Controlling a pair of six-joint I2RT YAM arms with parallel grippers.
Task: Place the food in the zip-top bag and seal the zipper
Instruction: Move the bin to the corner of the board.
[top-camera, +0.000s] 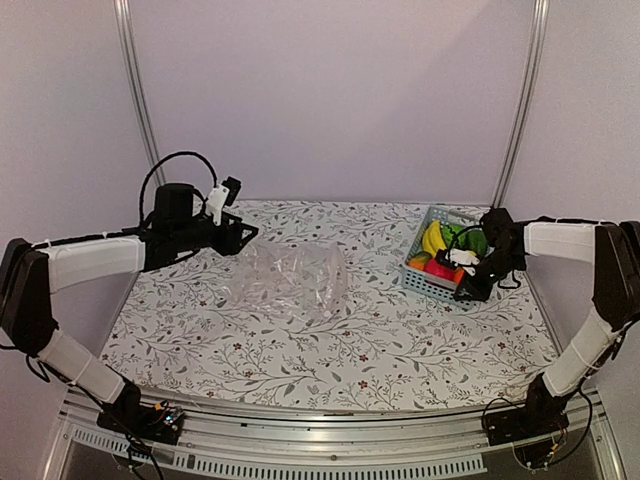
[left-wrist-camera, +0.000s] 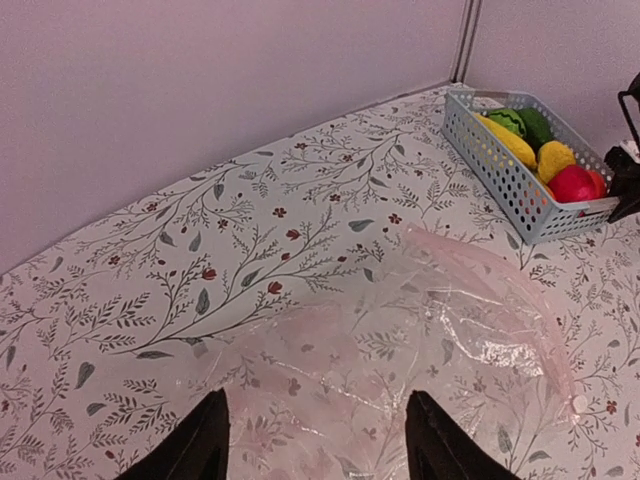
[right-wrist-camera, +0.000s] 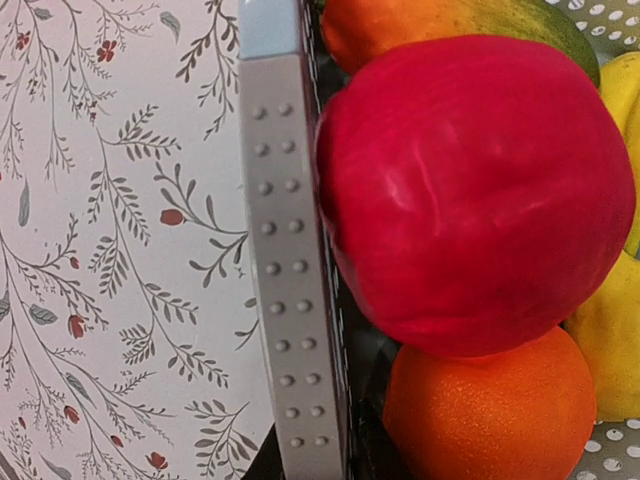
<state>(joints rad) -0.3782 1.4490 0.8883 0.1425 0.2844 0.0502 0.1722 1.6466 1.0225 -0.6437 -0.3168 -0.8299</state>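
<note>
The clear zip-top bag (top-camera: 292, 278) lies crumpled and flat mid-table; its zipper is not discernible. It fills the lower part of the left wrist view (left-wrist-camera: 420, 350). My left gripper (top-camera: 240, 235) hovers open and empty over the bag's far-left edge, its black fingertips (left-wrist-camera: 218, 420) spread wide. The food sits in the light-blue basket (top-camera: 428, 282): yellow bananas (top-camera: 432, 238), a green piece (top-camera: 470, 240), a red fruit (right-wrist-camera: 470, 190), an orange (right-wrist-camera: 490, 410). My right gripper (top-camera: 468, 285) is at the basket's near end, jaws straddling its wall (right-wrist-camera: 285, 250), one inside and one outside.
The basket (left-wrist-camera: 500, 165) stands at the far right near the right frame post (top-camera: 520, 100). The back wall is close behind the left gripper. The floral tablecloth (top-camera: 330, 360) covers the table.
</note>
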